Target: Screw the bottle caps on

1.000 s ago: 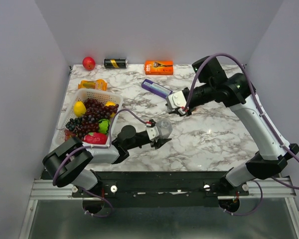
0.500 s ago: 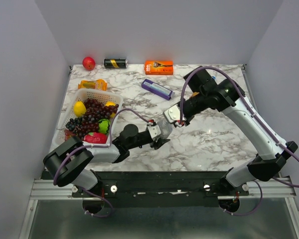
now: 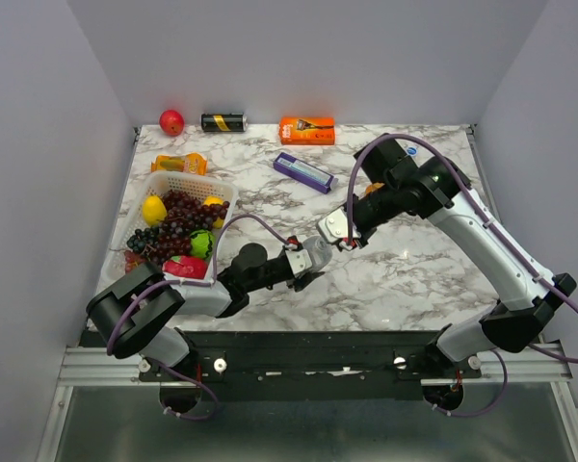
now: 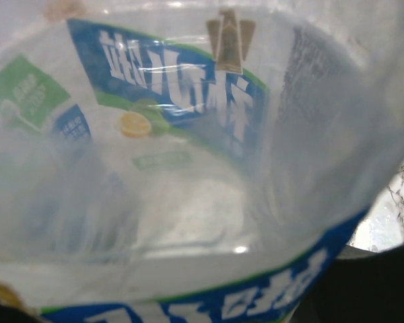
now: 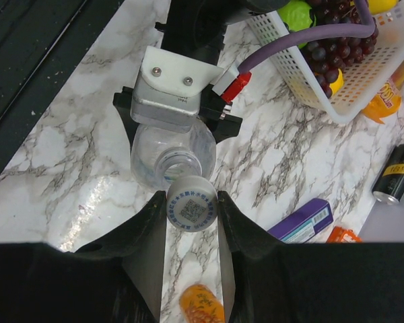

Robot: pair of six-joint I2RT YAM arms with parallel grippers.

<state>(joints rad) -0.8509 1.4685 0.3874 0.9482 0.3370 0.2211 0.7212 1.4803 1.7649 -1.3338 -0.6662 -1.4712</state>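
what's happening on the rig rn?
Cap-screwing, mid-step. The left hand grips a clear labelled bottle low over the marble table, its neck open and pointing toward the other arm. The right hand pinches a whitish cap between its fingers, right at the bottle's mouth. The cap is not seated or threaded on yet.

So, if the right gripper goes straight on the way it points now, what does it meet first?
Probably the open mouth of the clear bottle held by the left gripper, just ahead; the whitish cap in the right gripper would touch first. The gap is unclear.
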